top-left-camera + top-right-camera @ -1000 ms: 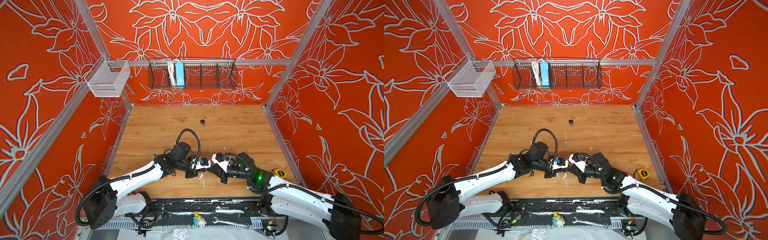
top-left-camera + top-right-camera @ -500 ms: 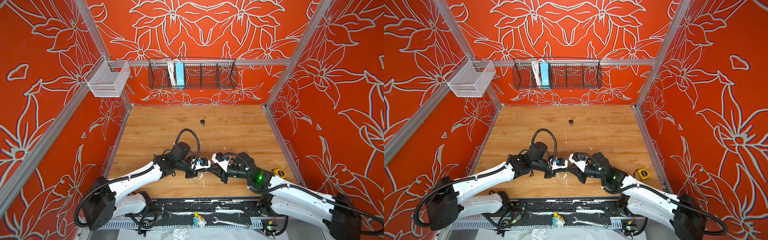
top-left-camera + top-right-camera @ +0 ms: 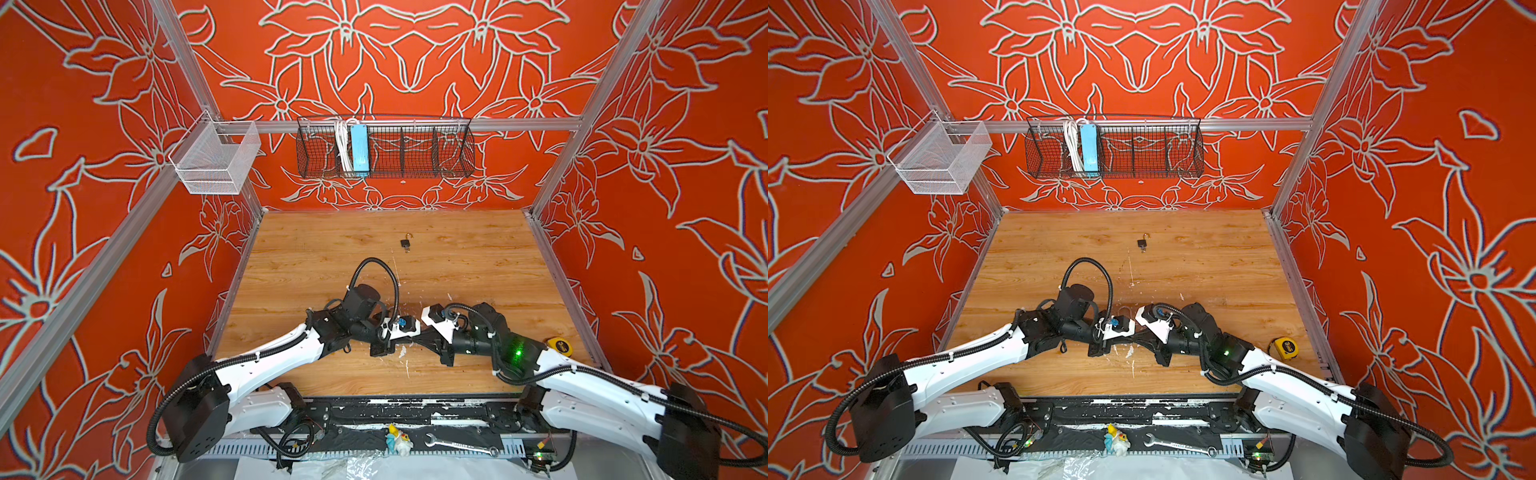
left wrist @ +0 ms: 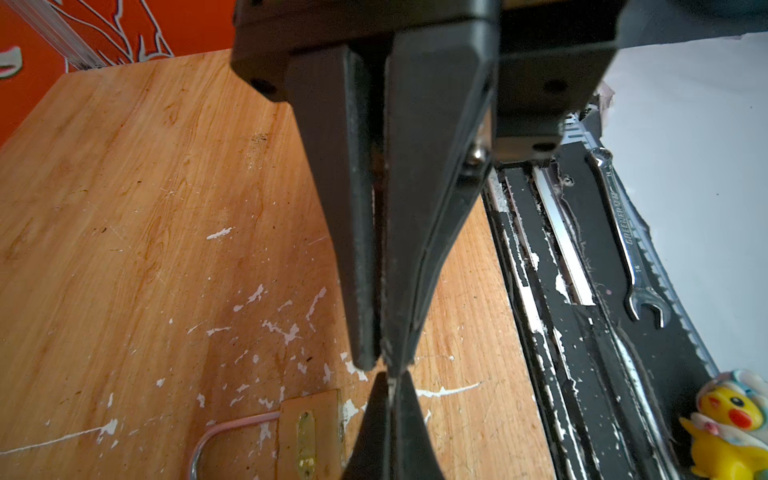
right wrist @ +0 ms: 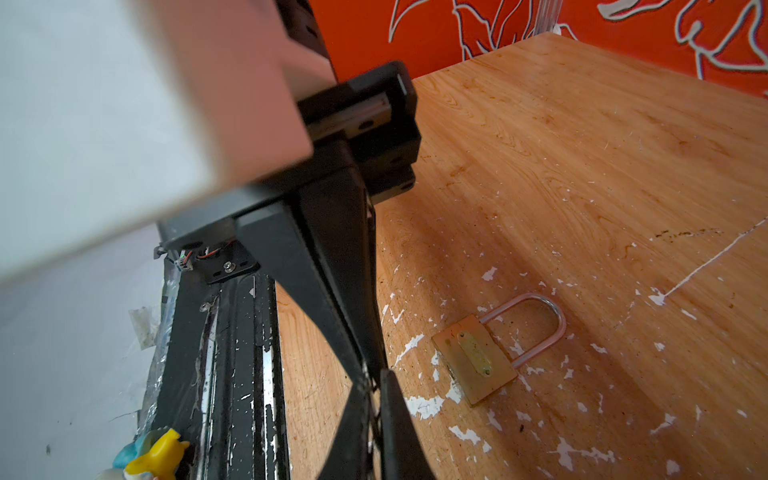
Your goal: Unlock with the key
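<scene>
A brass padlock (image 5: 473, 361) with a silver shackle lies flat on the wooden table (image 3: 457, 270), also visible in the left wrist view (image 4: 309, 436); its shackle looks seated. My left gripper (image 4: 380, 361) and right gripper (image 5: 374, 384) meet tip to tip well above the table beside the padlock, near the front centre in both top views (image 3: 409, 343) (image 3: 1142, 338). Both are shut. A thin bright sliver, seemingly the key (image 4: 390, 385), sits in the seam of the right gripper's fingertips. Whether the left fingers also pinch it I cannot tell.
A small dark padlock (image 3: 406, 242) with an open shackle lies far back at centre. A yellow tape measure (image 3: 559, 346) sits by the right arm. The black front rail (image 4: 582, 332) carries a wrench (image 4: 623, 232) and a yellow toy (image 4: 731, 419). Wire baskets (image 3: 384, 147) hang on the back wall.
</scene>
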Robot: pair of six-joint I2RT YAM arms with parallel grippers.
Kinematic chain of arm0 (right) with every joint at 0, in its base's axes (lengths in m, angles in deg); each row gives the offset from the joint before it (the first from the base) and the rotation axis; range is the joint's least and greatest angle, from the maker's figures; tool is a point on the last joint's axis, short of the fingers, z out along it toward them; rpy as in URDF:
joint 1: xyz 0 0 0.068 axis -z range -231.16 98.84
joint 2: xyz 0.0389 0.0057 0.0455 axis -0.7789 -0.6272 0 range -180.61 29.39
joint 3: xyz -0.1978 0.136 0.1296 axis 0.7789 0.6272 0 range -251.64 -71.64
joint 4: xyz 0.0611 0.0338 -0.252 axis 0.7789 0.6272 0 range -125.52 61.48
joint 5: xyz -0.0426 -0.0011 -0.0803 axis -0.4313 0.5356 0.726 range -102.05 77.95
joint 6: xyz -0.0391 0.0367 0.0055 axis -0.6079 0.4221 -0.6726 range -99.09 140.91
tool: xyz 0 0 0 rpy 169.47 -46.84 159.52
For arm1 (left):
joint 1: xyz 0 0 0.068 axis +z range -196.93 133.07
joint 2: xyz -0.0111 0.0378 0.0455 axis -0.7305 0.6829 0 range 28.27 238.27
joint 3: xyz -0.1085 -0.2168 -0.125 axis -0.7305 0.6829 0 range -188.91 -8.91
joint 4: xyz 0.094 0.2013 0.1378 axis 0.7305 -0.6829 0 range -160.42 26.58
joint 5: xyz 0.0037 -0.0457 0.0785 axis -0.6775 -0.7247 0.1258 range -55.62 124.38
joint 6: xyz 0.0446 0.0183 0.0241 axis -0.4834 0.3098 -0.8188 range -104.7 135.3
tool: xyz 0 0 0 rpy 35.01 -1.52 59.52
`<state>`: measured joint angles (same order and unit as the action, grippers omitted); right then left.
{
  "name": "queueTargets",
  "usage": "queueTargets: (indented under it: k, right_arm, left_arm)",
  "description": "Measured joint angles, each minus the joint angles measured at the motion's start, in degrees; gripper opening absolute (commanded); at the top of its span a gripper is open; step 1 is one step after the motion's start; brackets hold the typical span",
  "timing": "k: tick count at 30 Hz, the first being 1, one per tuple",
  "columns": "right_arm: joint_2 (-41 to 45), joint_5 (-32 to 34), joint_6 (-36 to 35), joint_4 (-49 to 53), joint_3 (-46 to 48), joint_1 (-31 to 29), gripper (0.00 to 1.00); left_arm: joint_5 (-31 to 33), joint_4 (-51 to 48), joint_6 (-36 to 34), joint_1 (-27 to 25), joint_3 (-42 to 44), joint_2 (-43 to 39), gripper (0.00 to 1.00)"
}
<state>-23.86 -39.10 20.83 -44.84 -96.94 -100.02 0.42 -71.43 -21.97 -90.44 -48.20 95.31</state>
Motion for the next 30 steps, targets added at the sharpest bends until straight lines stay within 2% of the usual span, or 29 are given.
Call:
queueTargets:
  k: [8, 9, 10, 11, 12, 21, 30]
  right_arm:
    - [-0.33, -0.92, -0.61, -0.07, -0.37, -0.02, 0.00]
    - [-0.22, -0.85, -0.61, -0.02, -0.37, -0.02, 0.00]
    - [-0.02, -0.55, -0.59, 0.02, -0.37, -0.02, 0.00]
    - [0.22, 0.07, -0.44, 0.04, -0.37, -0.02, 0.00]
    - [0.55, 1.16, -0.15, 0.13, -0.35, 0.02, 0.00]
    - [7.87, 9.22, 4.72, -1.29, 2.97, 3.10, 0.00]
    - [10.01, 10.05, 10.01, -4.48, 5.49, 8.33, 0.00]
  left_arm:
    - [0.46, 1.55, 0.68, -0.04, 1.62, -1.75, 0.00]
    - [0.48, 1.79, 0.90, -0.07, 1.68, -1.75, 0.03]
    - [0.63, 2.29, 1.14, -0.07, 1.81, -1.75, 0.20]
    - [0.92, 2.86, 1.09, -0.07, 1.95, -1.77, 0.45]
    - [1.70, 3.58, 1.57, -0.11, 2.16, -1.95, 0.98]
    - [10.67, 13.57, 6.21, -0.11, 9.66, -9.49, 0.97]
    - [19.91, 19.28, 12.70, -0.02, 9.09, -4.17, 0.97]
